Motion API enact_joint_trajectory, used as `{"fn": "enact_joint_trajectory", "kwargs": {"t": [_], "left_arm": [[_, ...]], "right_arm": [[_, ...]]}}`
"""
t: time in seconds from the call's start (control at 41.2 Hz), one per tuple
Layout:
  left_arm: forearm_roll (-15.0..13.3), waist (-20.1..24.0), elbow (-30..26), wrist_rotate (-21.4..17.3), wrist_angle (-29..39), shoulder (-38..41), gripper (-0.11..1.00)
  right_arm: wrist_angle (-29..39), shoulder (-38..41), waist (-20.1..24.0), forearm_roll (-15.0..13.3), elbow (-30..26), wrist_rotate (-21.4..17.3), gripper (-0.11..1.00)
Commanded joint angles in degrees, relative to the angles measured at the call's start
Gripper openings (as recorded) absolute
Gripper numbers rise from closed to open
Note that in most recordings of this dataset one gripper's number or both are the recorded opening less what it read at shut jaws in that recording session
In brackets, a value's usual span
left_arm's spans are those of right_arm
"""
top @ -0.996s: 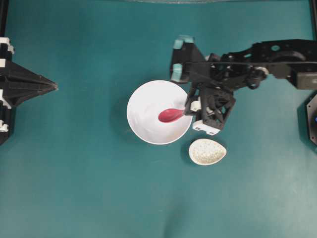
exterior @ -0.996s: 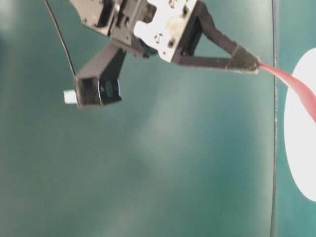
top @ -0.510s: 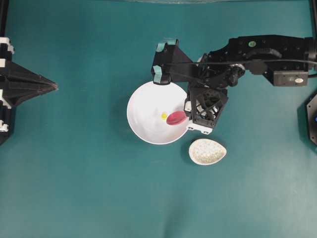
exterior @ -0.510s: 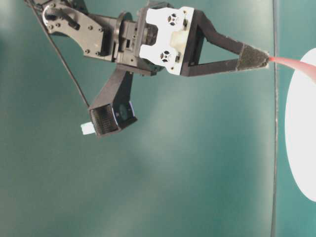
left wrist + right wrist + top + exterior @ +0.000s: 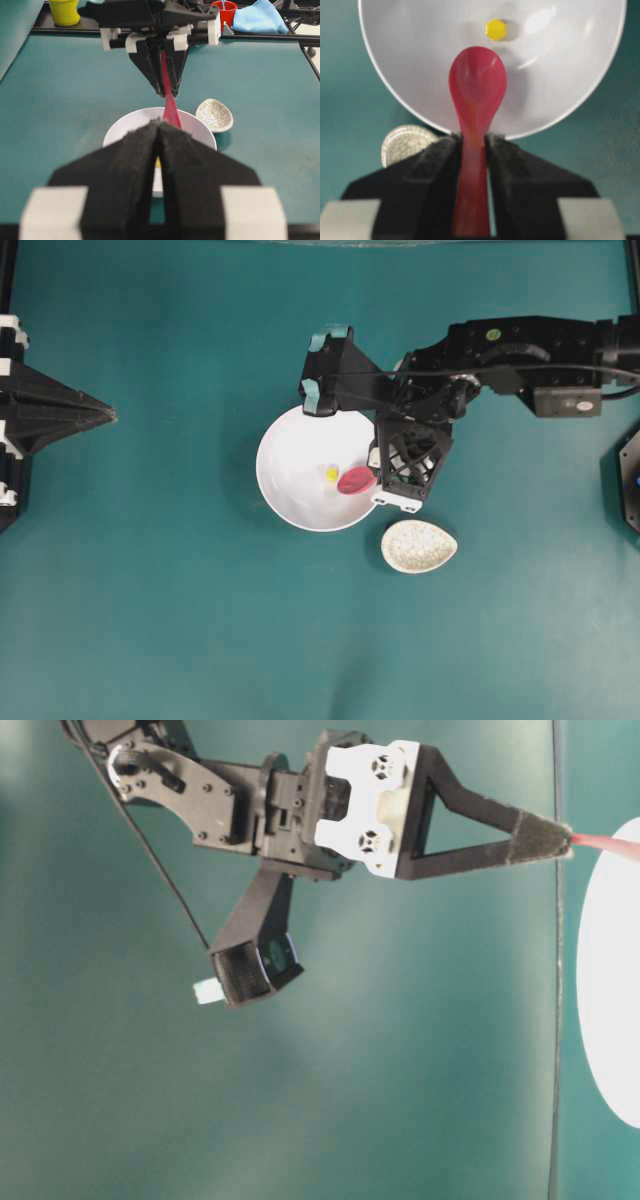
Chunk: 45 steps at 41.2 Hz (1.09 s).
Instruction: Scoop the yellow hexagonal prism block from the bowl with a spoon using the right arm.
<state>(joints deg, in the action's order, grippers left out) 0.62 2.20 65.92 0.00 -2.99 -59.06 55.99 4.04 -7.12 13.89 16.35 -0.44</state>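
Note:
The white bowl sits mid-table. In it lies the tiny yellow hexagonal prism block, bare on the bowl floor. The pink-red spoon hangs over the bowl's right part, its scoop just right of the block and apart from it. My right gripper is shut on the spoon's handle at the bowl's right rim. In the right wrist view the spoon points at the block, with a gap of bowl between them. My left gripper rests shut at the far left, holding nothing.
A speckled oval rest lies just below and right of the bowl, under the right wrist. In the left wrist view a yellow cup, a red cup and a blue cloth stand beyond the table's far edge.
The spoon's scoop has drawn back from the bowl's middle toward its right side, uncovering the yellow block. The right arm's wrist has turned a little. The left gripper has not moved.

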Motion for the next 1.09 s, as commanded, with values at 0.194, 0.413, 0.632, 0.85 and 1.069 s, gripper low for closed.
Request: {"fn": "enact_joint_trajectory", "kwargs": {"t": [0.194,0.413,0.632,0.85,1.069], "left_arm": [[0.18,0.18,-1.49,-0.09,-0.62,0.18,0.01],[0.18,0.18,-1.49,-0.09,-0.53,0.18,0.01],[0.18,0.18,-1.49,-0.09,-0.62,0.18,0.01],[0.18,0.18,-1.49,-0.09,-0.62,0.18,0.01],[0.18,0.18,-1.58,0.09,-0.62,0.18,0.01]], "right_arm": [[-5.71,0.97,-0.09,-0.35,-1.32,0.35,0.25],[-10.63,2.11,-0.18,-2.55,-1.32,0.35,0.25],[-16.79,2.11,-0.09,-2.81,-1.14,0.35,0.25],[-21.27,2.11,-0.09,-3.52,0.18,0.35,0.25],[-26.37,2.11,0.35,-4.04,2.37,0.26,0.25]]}}
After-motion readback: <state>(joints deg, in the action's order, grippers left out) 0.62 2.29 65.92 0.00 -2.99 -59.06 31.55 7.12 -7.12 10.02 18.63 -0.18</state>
